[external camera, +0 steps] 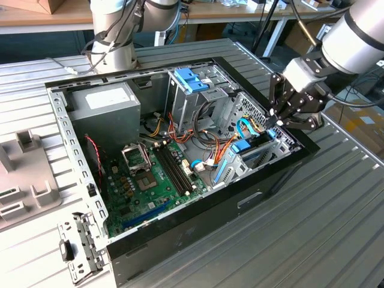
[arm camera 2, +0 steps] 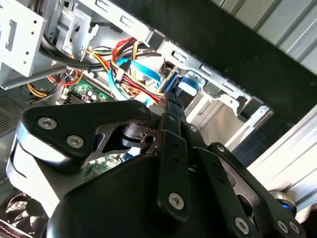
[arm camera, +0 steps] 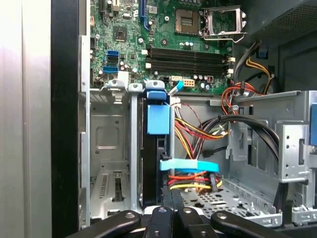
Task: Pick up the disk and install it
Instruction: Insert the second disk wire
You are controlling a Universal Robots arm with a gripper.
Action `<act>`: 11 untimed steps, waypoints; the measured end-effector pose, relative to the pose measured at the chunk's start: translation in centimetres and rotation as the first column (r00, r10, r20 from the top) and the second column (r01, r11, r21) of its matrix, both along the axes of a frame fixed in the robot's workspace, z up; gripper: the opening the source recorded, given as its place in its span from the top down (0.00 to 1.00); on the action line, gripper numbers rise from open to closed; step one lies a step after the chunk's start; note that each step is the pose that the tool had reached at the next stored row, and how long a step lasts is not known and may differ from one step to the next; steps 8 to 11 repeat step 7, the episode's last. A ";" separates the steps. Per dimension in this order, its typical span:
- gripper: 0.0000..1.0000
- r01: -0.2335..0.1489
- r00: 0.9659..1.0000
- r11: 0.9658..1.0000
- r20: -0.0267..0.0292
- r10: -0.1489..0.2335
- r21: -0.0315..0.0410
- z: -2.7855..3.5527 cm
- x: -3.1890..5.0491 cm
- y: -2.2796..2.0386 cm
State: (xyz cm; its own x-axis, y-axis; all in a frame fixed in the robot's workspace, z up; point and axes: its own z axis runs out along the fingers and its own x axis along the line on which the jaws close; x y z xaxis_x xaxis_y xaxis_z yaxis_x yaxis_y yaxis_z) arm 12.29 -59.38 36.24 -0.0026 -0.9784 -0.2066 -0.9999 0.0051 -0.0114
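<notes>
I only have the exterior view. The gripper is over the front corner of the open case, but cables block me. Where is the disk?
Observer: In the first wrist view, the disk stands on edge in the grey metal bay, with its blue bracket at the motherboard end.
Operator: Is the gripper lined up with it?
Observer: Yes, the gripper sits at the disk's near edge, in line with it. I cannot tell if they touch.
Operator: Anything crowding it?
Observer: A light-blue flat cable crosses right beside the disk, above red and yellow wires.
</notes>
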 end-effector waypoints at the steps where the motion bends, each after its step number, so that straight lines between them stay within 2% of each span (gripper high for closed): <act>1: 0.89 0.000 1.000 1.000 0.000 0.000 0.000 0.15 0.05 0.00; 11: 0.89 0.000 1.000 1.000 0.000 0.000 0.000 0.28 0.12 0.00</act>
